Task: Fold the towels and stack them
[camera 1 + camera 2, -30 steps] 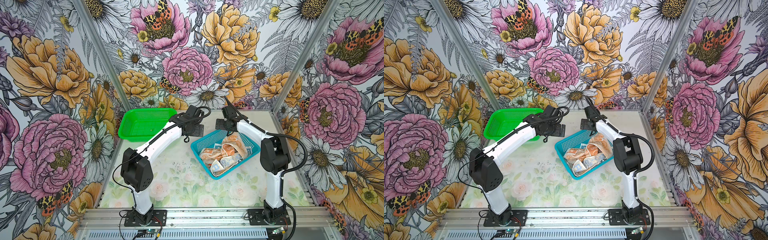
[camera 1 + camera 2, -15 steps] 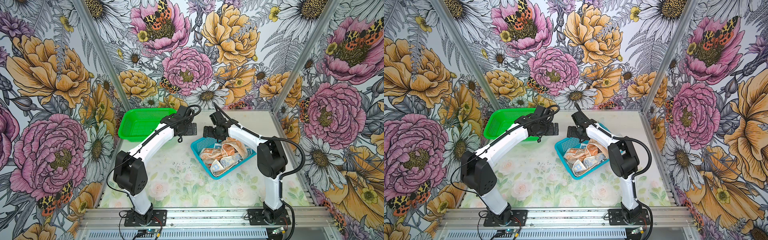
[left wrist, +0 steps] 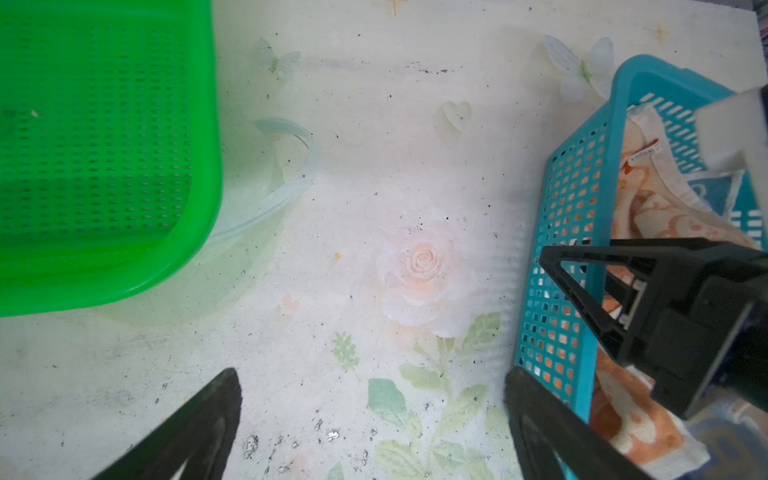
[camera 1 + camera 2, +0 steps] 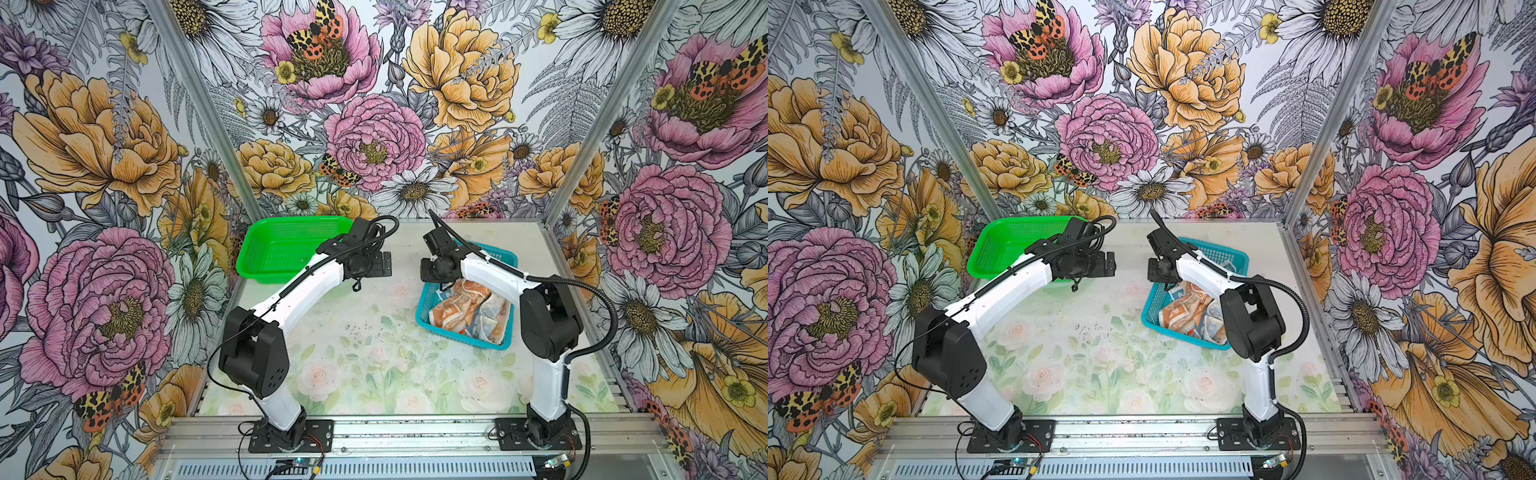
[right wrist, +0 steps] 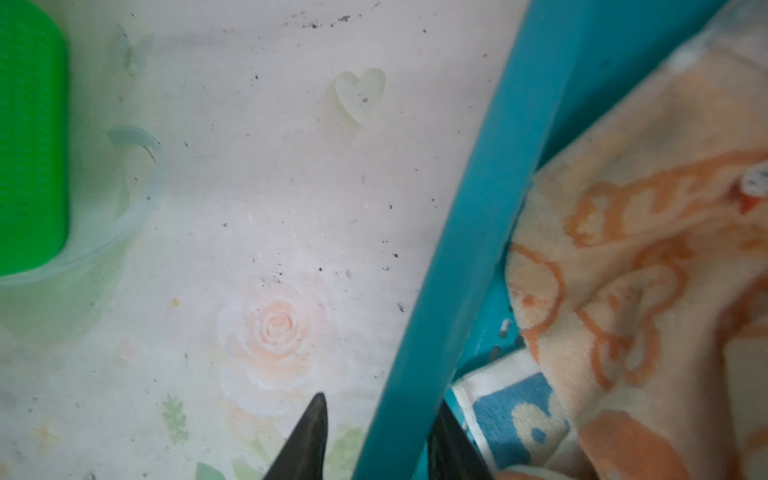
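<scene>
Floral-papered walls on three sides, pale rose-printed worktop [image 4: 365,332] beneath.

**Layout**
- Green basket [image 4: 286,249] at far left of worktop.
- Blue basket [image 4: 422,309] at right, holding all the towels [image 4: 469,311] in one crumpled heap. None folded or stacked yet.

**Tool state**
- Left tool [image 3: 372,374]: fingers spread wide, holding nothing, hovering over bare worktop between the two baskets.
- Right tool [image 5: 379,403]: partly drawn together astride the blue basket's rim, on the side facing the green basket. One finger outside the wall, one inside, just beside the blue towel [image 5: 515,415]. Cannot tell whether firmly pinched; apparent gap on the outer side.

**Step in hand (judged)**
Securing the blue basket by its rim, presumably to drag it away to the right with the towels inside.

**Procedure**
1. Confirm plastic only between the fingers. Keep the inner finger off the towel edge to avoid cloth dragged along and bunched.
2. Seat both fingers well down the wall before pulling.
3. Move slowly and low. Avoid sharp one-sided lifting, with thin perforated plastic likely to flex and slip free.
4. Hold the left tool spread and clear of the basket's path, ready for the orange towel [image 5: 644,249] on top.
5. Reserve the central worktop for flattening.
</scene>
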Tool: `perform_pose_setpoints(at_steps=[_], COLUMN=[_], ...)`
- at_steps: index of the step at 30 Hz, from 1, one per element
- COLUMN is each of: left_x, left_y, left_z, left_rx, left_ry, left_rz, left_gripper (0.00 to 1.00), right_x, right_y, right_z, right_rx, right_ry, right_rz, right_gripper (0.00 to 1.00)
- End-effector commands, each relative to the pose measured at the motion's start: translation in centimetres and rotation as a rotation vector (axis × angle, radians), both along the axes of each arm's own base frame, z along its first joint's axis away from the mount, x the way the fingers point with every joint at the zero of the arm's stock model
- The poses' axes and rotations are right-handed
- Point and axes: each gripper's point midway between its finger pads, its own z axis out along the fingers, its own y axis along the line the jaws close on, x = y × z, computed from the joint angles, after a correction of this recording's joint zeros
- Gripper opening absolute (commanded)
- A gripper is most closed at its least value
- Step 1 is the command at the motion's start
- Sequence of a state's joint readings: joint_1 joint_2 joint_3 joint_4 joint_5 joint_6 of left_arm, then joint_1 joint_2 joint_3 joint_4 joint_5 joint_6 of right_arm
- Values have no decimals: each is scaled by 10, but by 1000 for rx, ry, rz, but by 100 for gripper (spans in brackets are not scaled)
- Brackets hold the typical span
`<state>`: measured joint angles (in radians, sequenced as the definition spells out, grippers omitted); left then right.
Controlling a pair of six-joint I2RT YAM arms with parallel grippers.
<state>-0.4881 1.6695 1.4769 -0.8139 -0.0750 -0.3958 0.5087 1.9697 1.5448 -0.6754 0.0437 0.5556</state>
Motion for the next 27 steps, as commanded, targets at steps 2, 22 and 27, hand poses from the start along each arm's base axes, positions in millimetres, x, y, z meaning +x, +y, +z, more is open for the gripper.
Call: perform_pose_setpoints(at_steps=[2, 22, 27], left_x=[1, 5, 9], left_y=[-11, -58, -61], left_z=[15, 7, 2], left_rx=[-63, -81, -76], left_ry=[-41, -31, -24], left_rz=[-7, -74, -74], left_gripper=[99, 99, 99], right_x=[-35, 9, 22], right_y=[-53, -207, -215], right_z=[-46, -16, -18], right_rx=[-260, -590, -580], right_ry=[141, 104, 103], right_rz=[110, 83, 49], right_gripper=[30, 0, 0])
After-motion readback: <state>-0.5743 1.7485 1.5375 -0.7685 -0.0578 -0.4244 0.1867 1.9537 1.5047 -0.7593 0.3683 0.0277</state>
